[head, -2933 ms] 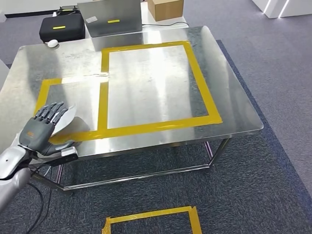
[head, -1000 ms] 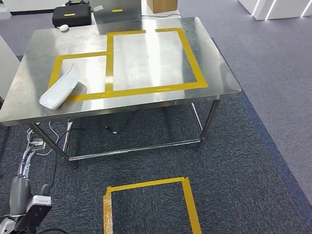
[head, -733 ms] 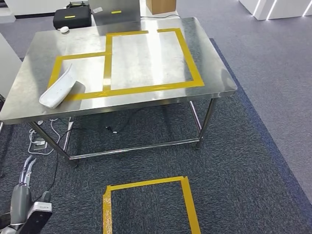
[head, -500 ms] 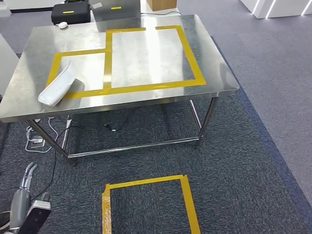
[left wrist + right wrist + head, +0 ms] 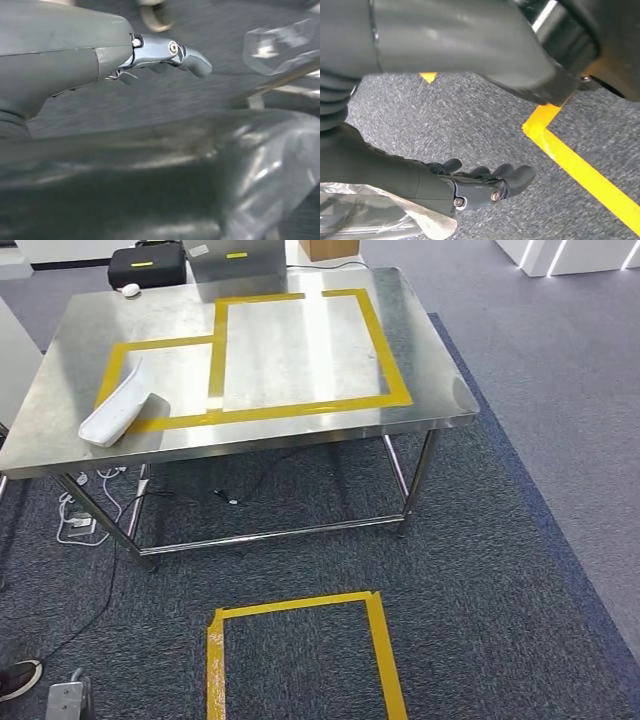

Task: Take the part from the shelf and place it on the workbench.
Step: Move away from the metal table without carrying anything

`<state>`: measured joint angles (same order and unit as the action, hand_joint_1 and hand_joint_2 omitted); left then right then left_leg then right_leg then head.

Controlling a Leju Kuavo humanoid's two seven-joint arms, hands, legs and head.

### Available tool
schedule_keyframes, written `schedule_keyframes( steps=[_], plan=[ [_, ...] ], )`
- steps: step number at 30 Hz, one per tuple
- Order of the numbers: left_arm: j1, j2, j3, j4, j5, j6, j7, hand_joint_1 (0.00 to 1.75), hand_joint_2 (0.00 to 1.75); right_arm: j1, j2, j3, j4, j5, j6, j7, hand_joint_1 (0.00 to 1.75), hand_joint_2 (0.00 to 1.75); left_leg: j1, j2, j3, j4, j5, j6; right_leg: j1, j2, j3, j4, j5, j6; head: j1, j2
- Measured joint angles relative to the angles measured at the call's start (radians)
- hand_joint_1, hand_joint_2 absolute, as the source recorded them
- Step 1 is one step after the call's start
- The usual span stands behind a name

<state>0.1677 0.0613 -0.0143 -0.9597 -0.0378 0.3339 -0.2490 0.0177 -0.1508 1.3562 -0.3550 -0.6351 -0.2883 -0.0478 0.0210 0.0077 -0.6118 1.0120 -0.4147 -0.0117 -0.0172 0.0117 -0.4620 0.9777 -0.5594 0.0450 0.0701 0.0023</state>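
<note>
The white curved part (image 5: 117, 412) lies on the steel workbench (image 5: 430, 380), at its front left, across the edge of the smaller yellow-taped box (image 5: 162, 343). Nothing touches it. My left hand (image 5: 162, 52) hangs low over the dark carpet in the left wrist view, fingers stretched out and holding nothing. In the right wrist view my right hand (image 5: 482, 185) also hangs over the carpet, near a yellow floor tape line (image 5: 584, 165), with loosely extended fingers and nothing in them.
A larger yellow-taped box (image 5: 302, 408) marks the bench's middle. Beyond the far edge stand a black case (image 5: 147, 262), a grey device (image 5: 238, 255) and a cardboard box (image 5: 328, 248). Cables (image 5: 83, 525) lie under the bench. A yellow tape square (image 5: 302, 605) marks the carpet.
Almost three seconds ago my left hand held the part at the bench's front left; it has let go and sunk out of the head view. The camera has drawn back from the bench.
</note>
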Motion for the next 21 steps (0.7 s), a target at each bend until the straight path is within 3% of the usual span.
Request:
schedule_keyframes(
  steps=[2, 3, 5, 6, 7, 8, 9, 11, 13, 15, 17, 19, 21],
  plan=[
    [-0.008, -0.015, 0.013, 0.093, 0.013, -0.008, -0.010, 0.00, 0.00, 0.002, -0.002, 0.013, -0.008, 0.001, -0.007, 0.005, 0.00, 0.00, 0.003, 0.000, -0.013, 0.019, -0.025, -0.008, 0.001, -0.004, -0.017, 0.004, 0.014, -0.022, -0.003, 0.000],
    [-0.011, -0.021, 0.017, 0.130, 0.017, -0.010, -0.014, 0.00, 0.00, 0.003, -0.002, 0.019, -0.010, 0.002, -0.008, 0.006, 0.00, 0.00, 0.004, 0.000, -0.026, 0.056, -0.062, -0.011, 0.002, -0.008, -0.027, 0.004, 0.023, -0.033, -0.006, 0.000],
    [-0.019, -0.031, 0.024, 0.186, 0.018, -0.012, -0.017, 0.00, 0.00, 0.003, -0.004, 0.029, -0.014, 0.003, -0.009, 0.008, 0.00, 0.00, 0.004, 0.000, -0.062, 0.187, -0.158, -0.012, 0.009, -0.015, -0.046, 0.007, 0.041, -0.047, -0.011, 0.000],
    [-0.023, -0.035, 0.028, 0.209, 0.019, -0.012, -0.018, 0.00, 0.00, 0.003, -0.004, 0.032, -0.015, 0.003, -0.009, 0.009, 0.00, 0.00, 0.004, 0.000, -0.074, 0.251, -0.195, -0.011, 0.014, -0.018, -0.058, 0.009, 0.051, -0.050, -0.012, 0.000],
    [-0.027, -0.038, 0.031, 0.228, 0.019, -0.013, -0.018, 0.00, 0.00, 0.004, -0.005, 0.035, -0.016, 0.003, -0.010, 0.009, 0.00, 0.00, 0.003, 0.000, -0.071, 0.286, -0.214, -0.008, 0.018, -0.020, -0.070, 0.013, 0.060, -0.051, -0.012, 0.000],
    [-0.030, -0.041, 0.033, 0.244, 0.019, -0.013, -0.018, 0.00, 0.00, 0.004, -0.006, 0.037, -0.017, 0.003, -0.010, 0.011, 0.00, 0.00, 0.001, 0.000, -0.049, 0.281, -0.213, -0.002, 0.022, -0.020, -0.084, 0.017, 0.069, -0.053, -0.012, 0.000],
    [-0.032, -0.043, 0.034, 0.257, 0.019, -0.014, -0.018, 0.00, 0.00, 0.004, -0.006, 0.038, -0.017, 0.003, -0.011, 0.012, 0.00, 0.00, -0.002, -0.001, -0.007, 0.234, -0.196, 0.005, 0.026, -0.021, -0.097, 0.021, 0.077, -0.053, -0.012, 0.000],
    [-0.039, -0.046, 0.036, 0.274, 0.019, -0.014, -0.019, 0.00, 0.00, 0.005, -0.007, 0.039, -0.019, 0.003, -0.012, 0.014, 0.00, 0.00, -0.012, -0.001, 0.097, 0.079, -0.155, 0.023, 0.032, -0.020, -0.119, 0.027, 0.091, -0.051, -0.012, 0.000],
    [-0.049, -0.049, 0.040, 0.289, 0.019, -0.014, -0.020, 0.00, 0.00, 0.005, -0.008, 0.039, -0.021, 0.003, -0.014, 0.015, 0.00, 0.87, -0.021, 0.000, 0.145, -0.012, -0.135, 0.032, 0.033, -0.022, -0.132, 0.030, 0.107, -0.044, -0.011, 0.000],
    [-0.054, -0.051, 0.044, 0.306, 0.022, -0.014, -0.018, 0.00, 0.00, 0.006, -0.008, 0.042, -0.023, 0.000, -0.015, 0.016, 0.00, 1.75, -0.027, 0.001, 0.136, -0.020, -0.120, 0.036, 0.030, -0.023, -0.139, 0.027, 0.124, -0.032, -0.011, 0.000],
    [-0.059, -0.059, 0.048, 0.331, 0.027, -0.015, -0.012, 0.00, 0.00, 0.006, -0.011, 0.047, -0.024, -0.008, -0.016, 0.018, 0.00, 1.75, -0.025, 0.004, 0.122, -0.029, -0.098, 0.046, 0.026, -0.020, -0.151, 0.035, 0.113, -0.018, -0.010, 0.000],
    [-0.066, -0.068, 0.050, 0.361, 0.025, -0.019, -0.009, 0.00, 0.00, 0.007, -0.015, 0.051, -0.024, -0.017, -0.018, 0.020, 0.00, 1.75, -0.020, 0.007, 0.099, -0.038, -0.074, 0.055, 0.023, -0.015, -0.178, 0.101, 0.037, -0.007, -0.007, 0.000],
    [-0.076, -0.074, 0.047, 0.404, 0.007, -0.021, -0.010, 0.00, 0.00, 0.007, -0.017, 0.055, -0.025, -0.025, -0.024, 0.024, 0.00, 1.75, -0.020, 0.007, 0.072, -0.038, -0.054, 0.059, 0.019, -0.013, -0.205, 0.217, -0.045, 0.002, -0.004, 0.000]
  ],
)
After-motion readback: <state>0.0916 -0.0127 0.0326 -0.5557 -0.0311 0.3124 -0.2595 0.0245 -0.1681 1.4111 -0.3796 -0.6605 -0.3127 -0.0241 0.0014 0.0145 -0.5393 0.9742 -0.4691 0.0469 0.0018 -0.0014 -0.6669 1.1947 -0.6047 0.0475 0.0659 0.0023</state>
